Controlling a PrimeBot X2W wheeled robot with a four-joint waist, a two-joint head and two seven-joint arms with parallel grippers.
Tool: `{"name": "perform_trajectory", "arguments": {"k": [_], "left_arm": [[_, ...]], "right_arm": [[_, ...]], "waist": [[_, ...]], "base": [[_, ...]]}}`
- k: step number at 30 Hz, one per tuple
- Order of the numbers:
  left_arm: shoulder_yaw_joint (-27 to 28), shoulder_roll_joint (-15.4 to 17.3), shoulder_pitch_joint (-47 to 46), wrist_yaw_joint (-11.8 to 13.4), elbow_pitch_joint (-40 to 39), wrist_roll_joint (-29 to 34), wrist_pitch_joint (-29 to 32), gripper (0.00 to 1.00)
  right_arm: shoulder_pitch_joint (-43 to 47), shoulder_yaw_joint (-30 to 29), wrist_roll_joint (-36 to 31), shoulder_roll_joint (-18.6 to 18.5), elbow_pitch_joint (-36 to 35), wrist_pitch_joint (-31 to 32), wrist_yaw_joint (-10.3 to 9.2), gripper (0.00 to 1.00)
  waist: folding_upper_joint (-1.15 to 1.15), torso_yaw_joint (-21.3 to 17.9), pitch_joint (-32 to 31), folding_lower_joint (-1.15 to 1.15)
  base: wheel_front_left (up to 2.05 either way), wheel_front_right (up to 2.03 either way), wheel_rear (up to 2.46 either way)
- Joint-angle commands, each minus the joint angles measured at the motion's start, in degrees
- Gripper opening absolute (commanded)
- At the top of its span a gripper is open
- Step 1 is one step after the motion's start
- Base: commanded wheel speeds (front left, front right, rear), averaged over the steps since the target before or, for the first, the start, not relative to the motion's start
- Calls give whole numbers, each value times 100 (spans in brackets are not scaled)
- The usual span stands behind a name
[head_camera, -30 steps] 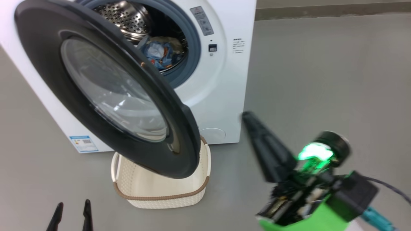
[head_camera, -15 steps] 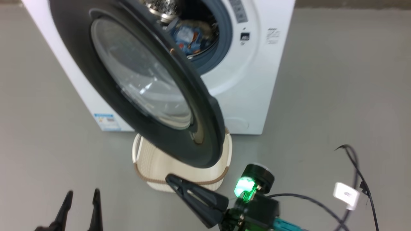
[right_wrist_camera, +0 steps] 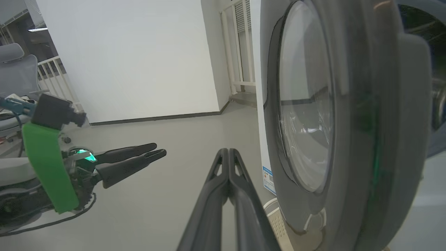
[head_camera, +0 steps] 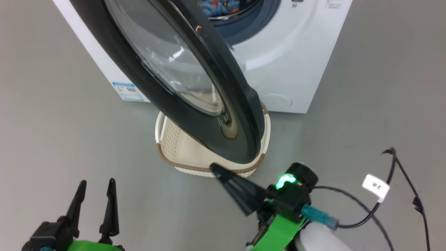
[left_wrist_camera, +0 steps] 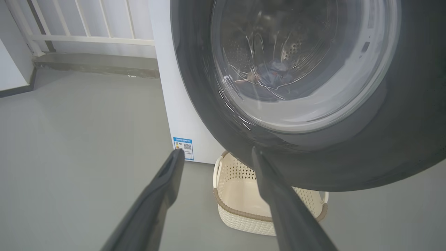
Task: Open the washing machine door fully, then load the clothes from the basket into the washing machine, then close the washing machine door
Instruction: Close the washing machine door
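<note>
The white washing machine [head_camera: 296, 69] stands at the top of the head view. Its black door [head_camera: 216, 143] hangs open, swung out over the basket [head_camera: 177, 143], whose visible inside is bare. Blue printed clothes [head_camera: 223, 6] lie in the drum and show through the door's glass [left_wrist_camera: 275, 69]. My right gripper [head_camera: 214, 167] is shut on nothing. Its tip is at the basket's front rim, just below the door's lower edge [right_wrist_camera: 348, 139]. My left gripper [head_camera: 95, 186] stands open on the left, apart from the door, fingers [left_wrist_camera: 167, 177] pointing at the machine.
Black cables with a white tag [head_camera: 375, 186] hang from my right arm at the right. A blue label sticker [left_wrist_camera: 183, 146] marks the machine's lower corner. A white railing [left_wrist_camera: 87, 35] and a wall stand behind; an office chair [right_wrist_camera: 14, 66] is far left.
The head camera has tilted down and closer to the machine. My shut right gripper has swung from the right of the machine to the basket's front rim under the door.
</note>
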Motion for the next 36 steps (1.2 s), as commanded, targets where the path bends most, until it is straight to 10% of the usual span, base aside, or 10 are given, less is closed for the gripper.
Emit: {"name": "perform_trajectory", "arguments": {"k": [1,36], "left_arm": [[176,67,-199,-12,-97,-43,-36,100],[-384,67,-932,-123,91,-355,-36,100]], "right_arm": [[-86,-31,-54,145,-81,-26,9,0],[-2387,-2622,-595,383,1664,-27,9,0]], "waist": [[0,58,147,0],[0,329,1253,0]], "base": [[0,0,0],[0,0,0]]}}
